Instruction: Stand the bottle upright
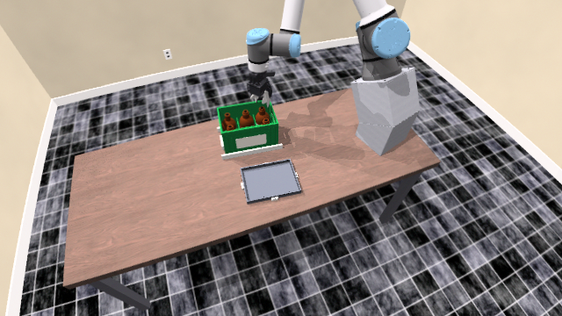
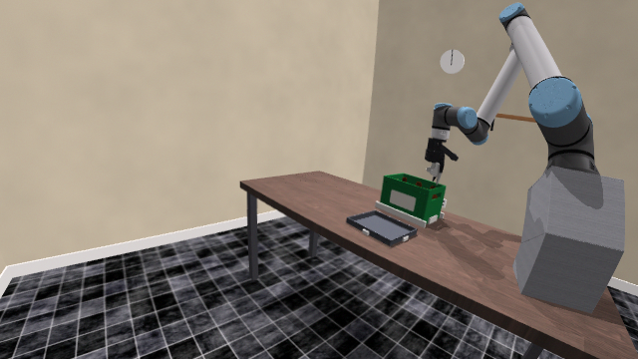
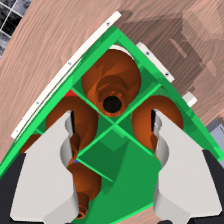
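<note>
Even, fairly bright light fills the room. The arm (image 1: 293, 13) (image 2: 535, 50) casts soft-toned shadows across the wooden table (image 1: 154, 197) (image 2: 319, 199). Small details look slightly pixelated.

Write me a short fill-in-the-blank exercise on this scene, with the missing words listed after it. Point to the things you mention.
The crate (image 1: 251, 132) (image 2: 413, 198) (image 3: 122, 36) is coloured ____. The bottles (image 1: 246, 119) (image 3: 111, 75) inside it are coloured ____. The tray (image 1: 270, 181) (image 2: 382, 227) holds ____ bottles. The tool (image 1: 260, 100) (image 2: 435, 179) (image 3: 112, 111) is above the ____, not above the tray.

Missing words, in order: green; brown; no; crate.
</note>
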You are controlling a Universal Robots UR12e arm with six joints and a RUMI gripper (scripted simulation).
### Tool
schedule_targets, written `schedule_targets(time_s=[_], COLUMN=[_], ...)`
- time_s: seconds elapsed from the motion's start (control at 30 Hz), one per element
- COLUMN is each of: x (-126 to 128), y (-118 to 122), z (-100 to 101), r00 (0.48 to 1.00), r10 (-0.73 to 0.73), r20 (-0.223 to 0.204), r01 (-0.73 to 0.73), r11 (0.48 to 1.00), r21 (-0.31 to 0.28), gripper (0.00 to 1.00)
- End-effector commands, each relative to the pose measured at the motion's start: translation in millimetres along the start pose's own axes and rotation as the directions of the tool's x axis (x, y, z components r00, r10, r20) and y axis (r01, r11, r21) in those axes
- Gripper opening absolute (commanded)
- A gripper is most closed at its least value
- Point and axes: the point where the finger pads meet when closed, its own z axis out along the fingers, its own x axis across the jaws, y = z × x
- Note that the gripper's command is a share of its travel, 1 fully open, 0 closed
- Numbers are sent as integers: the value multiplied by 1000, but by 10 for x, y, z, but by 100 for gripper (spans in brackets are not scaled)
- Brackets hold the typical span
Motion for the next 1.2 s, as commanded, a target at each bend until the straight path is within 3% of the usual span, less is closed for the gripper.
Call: schedule_targets(time_s=[0.0, 1.17], x=[-3, -3], y=[2, 3], z=[-1, 276], r00=[1000, 1000], r10=[0, 0], r20=[1, 1], r01=[0, 0], r11=[1000, 1000], r21=[-1, -1], gripper=[38, 38])
